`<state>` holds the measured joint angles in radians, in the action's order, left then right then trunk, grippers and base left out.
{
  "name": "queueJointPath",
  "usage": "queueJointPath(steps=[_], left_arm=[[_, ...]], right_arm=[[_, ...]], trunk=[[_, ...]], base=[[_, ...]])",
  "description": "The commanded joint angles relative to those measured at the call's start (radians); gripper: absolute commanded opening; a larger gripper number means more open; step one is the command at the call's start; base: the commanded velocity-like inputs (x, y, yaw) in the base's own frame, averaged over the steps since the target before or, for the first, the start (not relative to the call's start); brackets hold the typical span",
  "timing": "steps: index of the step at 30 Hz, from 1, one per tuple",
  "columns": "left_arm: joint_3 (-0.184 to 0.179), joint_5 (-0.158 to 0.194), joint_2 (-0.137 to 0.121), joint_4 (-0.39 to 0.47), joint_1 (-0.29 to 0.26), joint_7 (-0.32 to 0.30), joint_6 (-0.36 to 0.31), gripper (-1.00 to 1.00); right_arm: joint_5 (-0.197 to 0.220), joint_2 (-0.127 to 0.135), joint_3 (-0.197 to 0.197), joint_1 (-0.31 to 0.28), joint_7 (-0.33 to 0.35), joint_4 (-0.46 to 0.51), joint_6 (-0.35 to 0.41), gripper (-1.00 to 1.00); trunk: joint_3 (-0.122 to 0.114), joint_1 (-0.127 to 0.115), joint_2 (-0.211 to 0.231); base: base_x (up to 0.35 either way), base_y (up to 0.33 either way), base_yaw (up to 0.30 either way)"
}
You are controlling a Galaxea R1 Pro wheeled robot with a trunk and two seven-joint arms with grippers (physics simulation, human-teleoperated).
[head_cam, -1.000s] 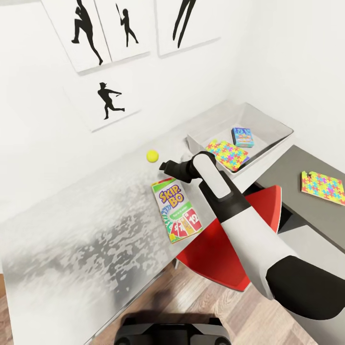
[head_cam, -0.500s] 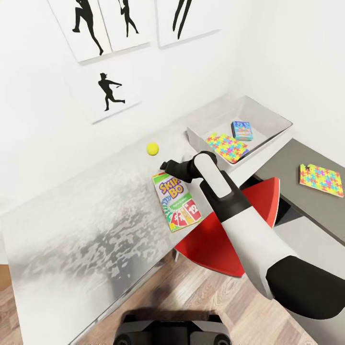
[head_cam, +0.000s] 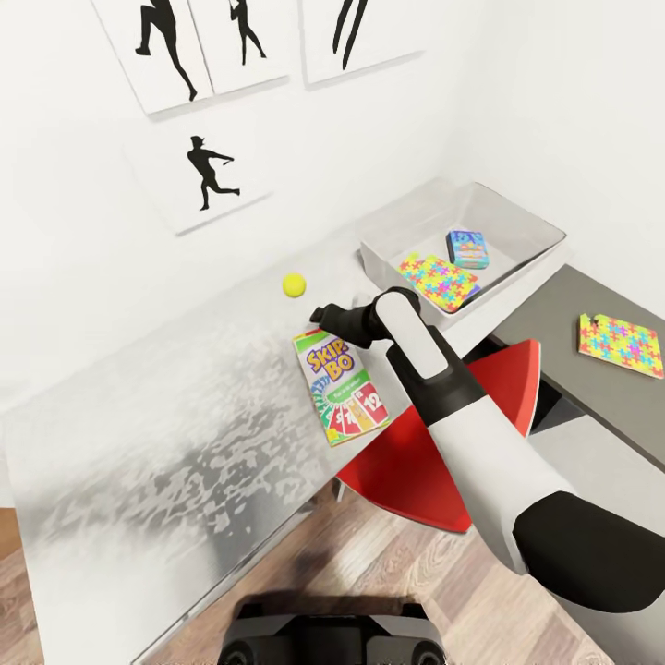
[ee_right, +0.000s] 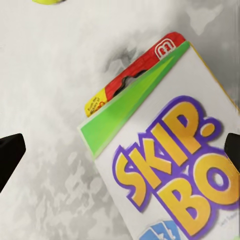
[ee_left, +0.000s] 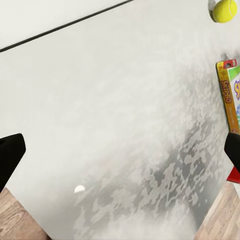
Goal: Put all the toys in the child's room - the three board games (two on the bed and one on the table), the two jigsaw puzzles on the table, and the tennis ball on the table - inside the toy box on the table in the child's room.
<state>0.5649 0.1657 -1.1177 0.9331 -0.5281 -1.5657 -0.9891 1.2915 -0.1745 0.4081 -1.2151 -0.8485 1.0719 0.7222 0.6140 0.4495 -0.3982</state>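
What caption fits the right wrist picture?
Open right gripper hovering above the Skip-Bo box on the table.

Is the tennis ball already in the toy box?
No, the tennis ball lies on the table, apart from the toy box.

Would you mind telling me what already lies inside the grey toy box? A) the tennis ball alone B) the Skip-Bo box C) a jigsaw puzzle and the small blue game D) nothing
C: in the head view the toy box holds a jigsaw puzzle and the small blue game.
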Motion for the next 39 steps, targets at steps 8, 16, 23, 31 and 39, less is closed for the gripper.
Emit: queueJointPath(steps=[8, 16, 23, 31, 39], left_arm=[[0.000, -0.002, -0.001, 0.000, -0.001, -0.005, -0.008, 1.00], [0.001, -0.002, -0.002, 0.000, -0.001, -0.005, -0.008, 1.00], [0.000, -0.002, -0.002, 0.000, -0.001, -0.005, -0.008, 1.00], [-0.002, -0.002, -0.001, 0.000, -0.001, -0.005, -0.007, 1.00], [-0.003, -0.002, 0.004, 0.000, -0.001, -0.005, -0.006, 1.00]], right_arm=[[-0.042, 0.000, 0.000, -0.004, -0.008, 0.001, -0.058, 1.00], [-0.109, 0.000, 0.000, -0.004, -0.009, -0.008, -0.120, 1.00], [-0.223, 0.000, 0.003, -0.004, -0.011, -0.023, -0.255, 1.00], [-0.357, 0.000, -0.001, -0.029, -0.014, -0.110, -0.288, 1.00], [-0.341, 0.000, -0.004, -0.087, 0.016, -0.235, -0.313, 1.00]], trunk=[[0.008, 0.001, -0.002], [0.008, 0.001, -0.002], [0.008, 0.001, -0.002], [0.008, 0.001, -0.002], [0.008, 0.001, -0.002]], base=[[0.000, 0.000, 0.000], [0.000, 0.000, 0.000], [0.000, 0.000, 0.000], [0.000, 0.000, 0.000], [0.000, 0.000, 0.000]])
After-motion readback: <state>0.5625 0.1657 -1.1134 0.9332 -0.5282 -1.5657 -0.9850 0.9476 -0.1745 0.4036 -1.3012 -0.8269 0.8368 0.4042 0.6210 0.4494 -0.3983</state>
